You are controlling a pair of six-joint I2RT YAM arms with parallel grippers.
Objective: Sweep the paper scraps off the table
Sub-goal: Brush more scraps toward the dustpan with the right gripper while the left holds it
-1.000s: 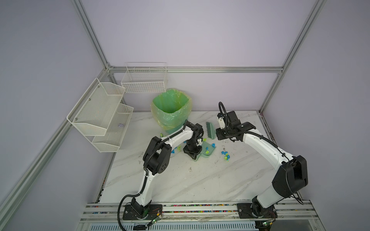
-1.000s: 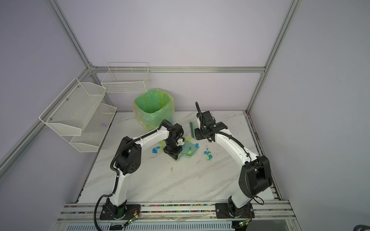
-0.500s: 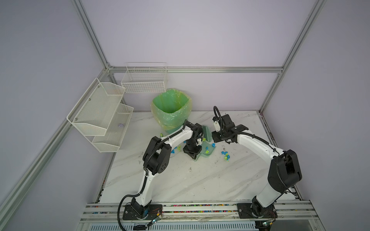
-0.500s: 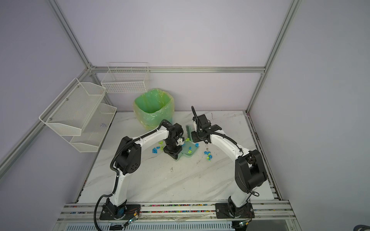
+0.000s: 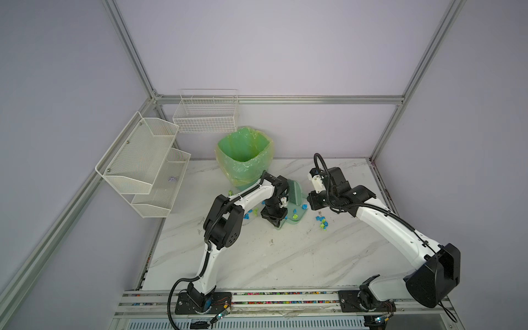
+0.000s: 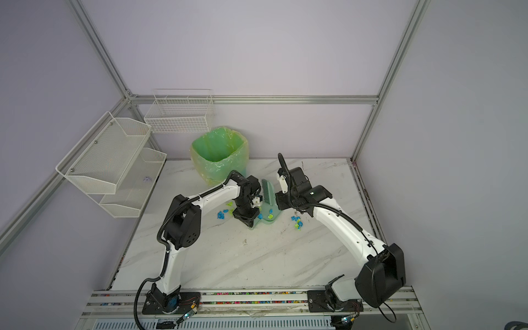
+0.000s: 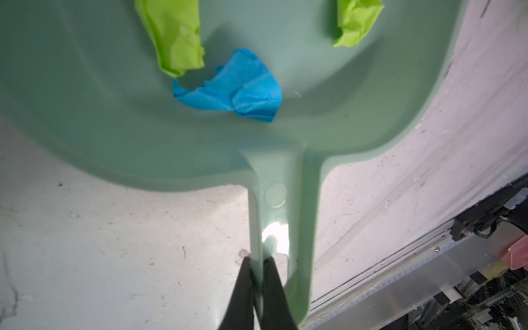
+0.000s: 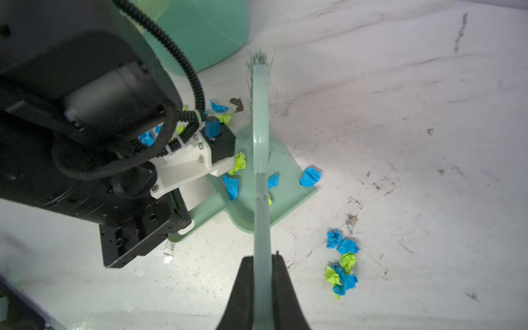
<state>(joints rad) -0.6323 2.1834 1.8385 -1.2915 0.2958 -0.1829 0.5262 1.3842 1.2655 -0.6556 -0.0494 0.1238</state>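
My left gripper [image 7: 258,265] is shut on the handle of a pale green dustpan [image 7: 114,114] that rests on the white marble table [image 5: 285,257]. Blue and lime-green paper scraps [image 7: 237,91] lie inside the pan. My right gripper [image 8: 261,260] is shut on the handle of a green brush [image 8: 260,114], whose bristle head reaches over the dustpan [image 8: 285,197]. One blue scrap [image 8: 310,177] sits at the pan's lip. In both top views, a cluster of scraps [image 5: 322,223] [image 6: 298,223] lies right of the pan and another cluster [image 5: 250,214] [image 6: 223,215] lies left of it.
A bin with a green liner [image 5: 244,157] stands just behind the dustpan. White mesh shelves [image 5: 143,165] and a wire basket [image 5: 205,114] hang on the left and back walls. The left arm's wrist [image 8: 128,160] is close beside the brush. A dark speck [image 5: 271,242] lies nearer the front.
My right arm has moved the brush a little toward the front, over the dustpan. The left arm and the dustpan have stayed put.
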